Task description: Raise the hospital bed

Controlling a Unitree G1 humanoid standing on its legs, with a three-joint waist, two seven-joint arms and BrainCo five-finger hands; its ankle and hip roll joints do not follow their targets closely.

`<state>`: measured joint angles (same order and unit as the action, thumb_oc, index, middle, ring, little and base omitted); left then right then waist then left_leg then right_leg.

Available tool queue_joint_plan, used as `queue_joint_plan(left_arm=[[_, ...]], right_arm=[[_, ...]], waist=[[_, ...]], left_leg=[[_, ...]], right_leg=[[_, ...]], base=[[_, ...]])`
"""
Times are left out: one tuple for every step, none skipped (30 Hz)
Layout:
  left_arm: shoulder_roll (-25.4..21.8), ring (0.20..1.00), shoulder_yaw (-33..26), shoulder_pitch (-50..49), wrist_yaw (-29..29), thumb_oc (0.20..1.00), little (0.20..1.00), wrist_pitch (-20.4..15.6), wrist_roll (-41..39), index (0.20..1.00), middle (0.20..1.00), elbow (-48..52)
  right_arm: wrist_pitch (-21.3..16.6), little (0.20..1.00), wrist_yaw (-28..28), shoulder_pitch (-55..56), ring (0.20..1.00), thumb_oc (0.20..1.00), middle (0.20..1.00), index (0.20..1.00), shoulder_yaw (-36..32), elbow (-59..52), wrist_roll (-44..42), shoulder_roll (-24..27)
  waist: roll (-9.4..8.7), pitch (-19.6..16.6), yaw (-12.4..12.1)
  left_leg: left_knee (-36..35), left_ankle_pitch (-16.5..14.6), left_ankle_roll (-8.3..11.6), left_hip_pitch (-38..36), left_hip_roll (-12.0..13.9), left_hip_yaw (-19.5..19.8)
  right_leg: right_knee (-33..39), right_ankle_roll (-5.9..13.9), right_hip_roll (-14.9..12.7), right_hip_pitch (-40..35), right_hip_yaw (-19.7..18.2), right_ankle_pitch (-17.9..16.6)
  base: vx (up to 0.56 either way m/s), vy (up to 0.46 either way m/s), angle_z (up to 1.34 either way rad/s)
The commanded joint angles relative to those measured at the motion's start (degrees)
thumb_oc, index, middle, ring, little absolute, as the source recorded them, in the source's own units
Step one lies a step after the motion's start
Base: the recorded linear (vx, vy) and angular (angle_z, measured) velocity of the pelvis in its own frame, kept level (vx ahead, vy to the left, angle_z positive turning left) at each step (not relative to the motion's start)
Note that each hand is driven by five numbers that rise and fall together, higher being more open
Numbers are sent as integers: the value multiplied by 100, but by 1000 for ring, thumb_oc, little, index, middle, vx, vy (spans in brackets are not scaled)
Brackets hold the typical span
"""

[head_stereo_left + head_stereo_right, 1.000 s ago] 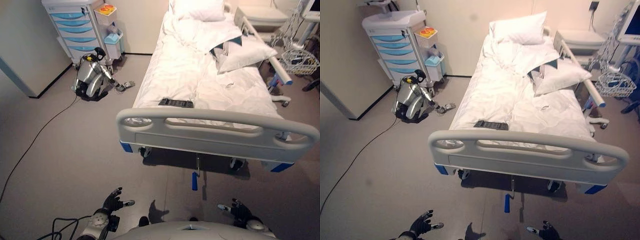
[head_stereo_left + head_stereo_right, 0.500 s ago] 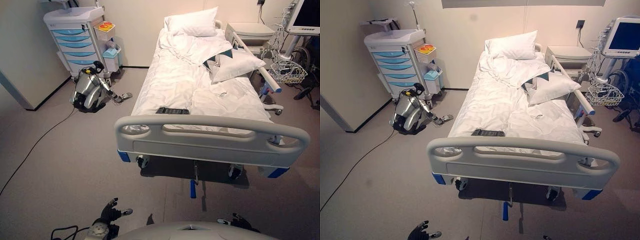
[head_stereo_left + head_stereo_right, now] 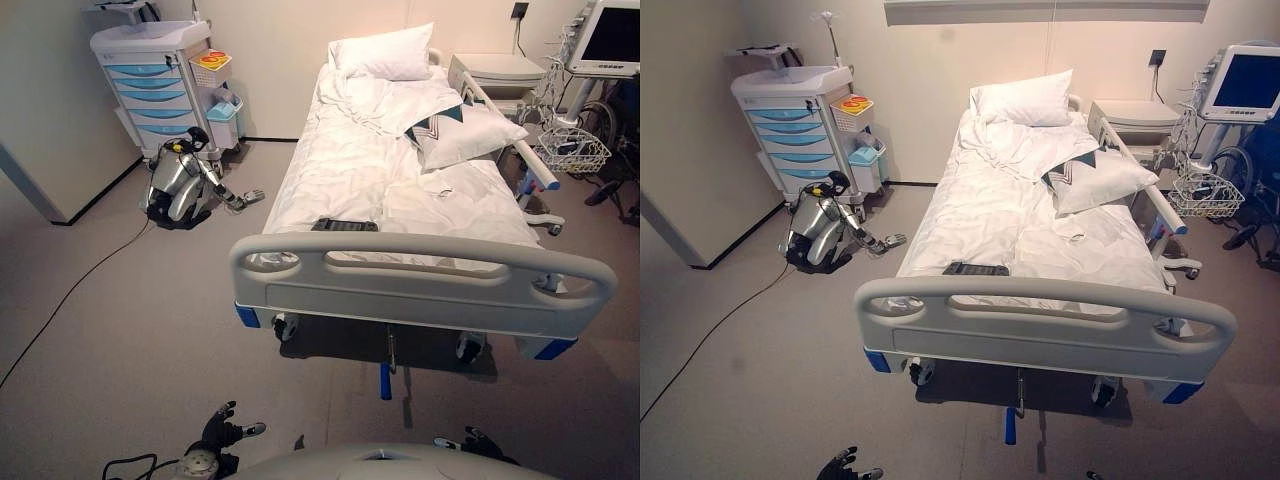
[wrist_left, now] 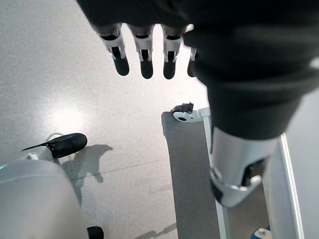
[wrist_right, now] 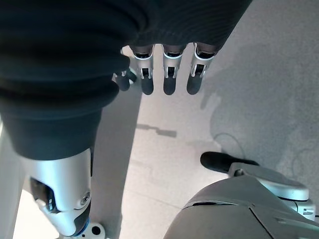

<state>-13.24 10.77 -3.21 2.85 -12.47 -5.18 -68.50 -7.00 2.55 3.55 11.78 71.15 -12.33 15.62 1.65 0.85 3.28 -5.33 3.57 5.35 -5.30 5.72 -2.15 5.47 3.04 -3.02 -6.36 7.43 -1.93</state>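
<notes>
The hospital bed [image 3: 400, 170] stands ahead with rumpled white sheets, and its grey footboard [image 3: 420, 285] faces me. Under the footboard a metal crank with a blue grip [image 3: 385, 380] hangs toward the floor. A black controller [image 3: 345, 225] lies on the mattress just behind the footboard. My left hand [image 3: 225, 432] is low over the floor, well short of the bed, and its fingers [image 4: 144, 50] are straight and hold nothing. My right hand [image 3: 470, 440] is equally low on the other side, its fingers [image 5: 169, 74] straight and empty.
A cart with blue drawers [image 3: 150, 85] stands against the far left wall, with a small silver robot [image 3: 185, 180] slumped on the floor before it. A bedside cabinet [image 3: 497, 70], a wire basket [image 3: 572, 148] and a monitor [image 3: 1247, 80] crowd the bed's right side.
The camera has tipped up toward the far wall, so the bed and both hands sit lower in the picture. Both hands stay open and the bed looks unchanged.
</notes>
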Motion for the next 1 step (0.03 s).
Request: queue_joint_plan(left_arm=[[-15, 1000, -99, 497, 0, 1000, 1000, -104, 46, 1000, 1000, -183]], right_arm=[[-37, 1000, 22, -485, 1000, 1000, 1000, 1000, 68, 156, 112, -155]], waist=[[-372, 160, -126]], left_leg=[[36, -398, -212, -330, -357, -27]], right_leg=[[-65, 673, -447, -59, -43, -162]], base=[[-2, 8, -3]])
